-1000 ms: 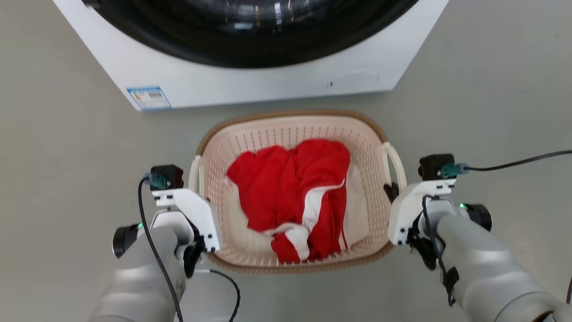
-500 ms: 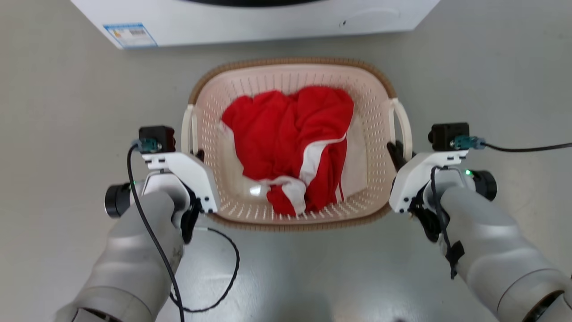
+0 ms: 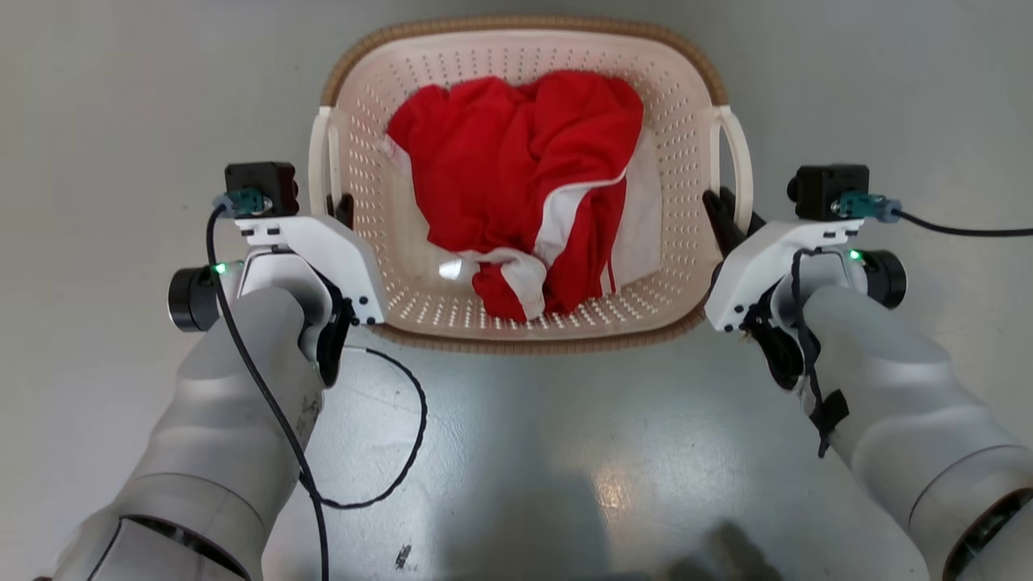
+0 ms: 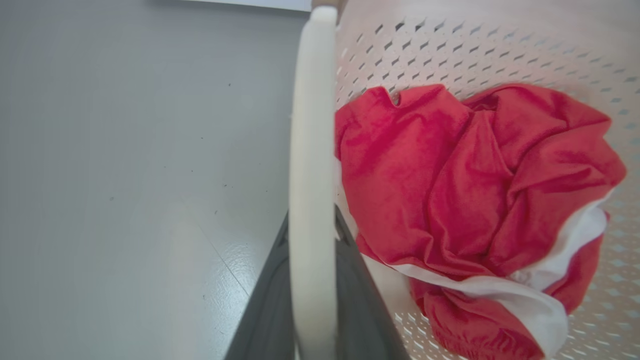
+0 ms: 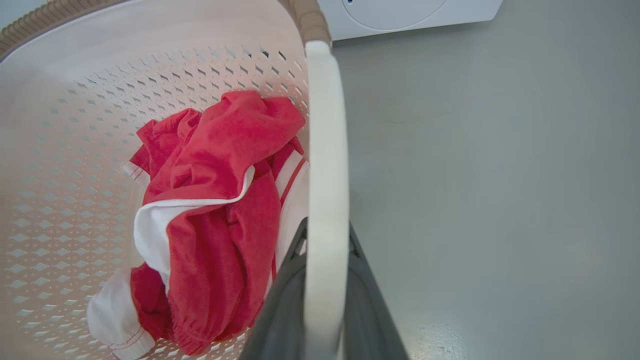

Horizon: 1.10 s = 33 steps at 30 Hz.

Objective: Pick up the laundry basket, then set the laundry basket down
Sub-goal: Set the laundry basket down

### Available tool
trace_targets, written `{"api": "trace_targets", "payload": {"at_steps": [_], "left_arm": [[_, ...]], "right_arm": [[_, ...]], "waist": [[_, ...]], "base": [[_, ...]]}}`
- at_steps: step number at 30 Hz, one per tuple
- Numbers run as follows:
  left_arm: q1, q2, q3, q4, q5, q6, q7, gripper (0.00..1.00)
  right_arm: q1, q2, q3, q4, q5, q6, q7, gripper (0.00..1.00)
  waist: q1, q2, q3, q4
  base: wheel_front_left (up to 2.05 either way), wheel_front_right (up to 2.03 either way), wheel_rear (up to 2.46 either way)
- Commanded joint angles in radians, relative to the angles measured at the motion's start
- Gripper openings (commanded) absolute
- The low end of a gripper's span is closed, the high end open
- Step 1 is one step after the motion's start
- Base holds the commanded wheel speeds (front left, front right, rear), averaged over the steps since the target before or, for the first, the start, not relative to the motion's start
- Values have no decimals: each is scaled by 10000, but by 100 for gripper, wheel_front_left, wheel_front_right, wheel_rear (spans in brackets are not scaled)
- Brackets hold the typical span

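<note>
Tilt is the risk, since an uneven lift could slide a white handle [image 3: 738, 153] free and spill the red clothes [image 3: 500, 161]: the cream perforated, brown-rimmed basket [image 3: 524, 32] is between the left hand [image 3: 343, 211] and right hand [image 3: 726, 222], each clamped on a handle, over the floor [image 3: 524, 452]

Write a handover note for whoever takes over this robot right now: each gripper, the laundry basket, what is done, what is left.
Left gripper: shut on the laundry basket's left handle.
Right gripper: shut on its right handle.
Basket: between both arms, holding a red and white garment; whether it is off the floor cannot be told.
Done: both handles gripped.
Left: finish the lift if needed, then set it down level.
</note>
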Motion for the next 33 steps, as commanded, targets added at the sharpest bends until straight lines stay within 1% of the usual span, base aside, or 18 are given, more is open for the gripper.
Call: {"api": "trace_targets", "payload": {"at_steps": [1,14,22,29,33], "left_arm": [[-331,165,141,-188,89,65,-228,0],[-983,163,157,-188,208,115,-522,0],[-1223,166,273,-255,262,203,-562,0],[-1284,223,597,-787,453,374,-566,0],[-1221,200,740,-872,588,433,-567,0]], "right_arm": [[199,135,193,-293,43,88,-216,0],[-389,-113,350,-460,249,88,-460,0],[-592,-233,427,-689,309,88,-504,0],[-805,-408,126,-917,70,88,-509,0],[-799,-432,-63,-953,-136,88,-510,0]], "waist": [[0,0,212,29],[0,0,1143,50],[0,0,1539,116],[0,0,1858,187],[0,0,1951,219]], "base": [[0,0,0],[0,0,0],[0,0,0],[0,0,0],[0,0,0]]}}
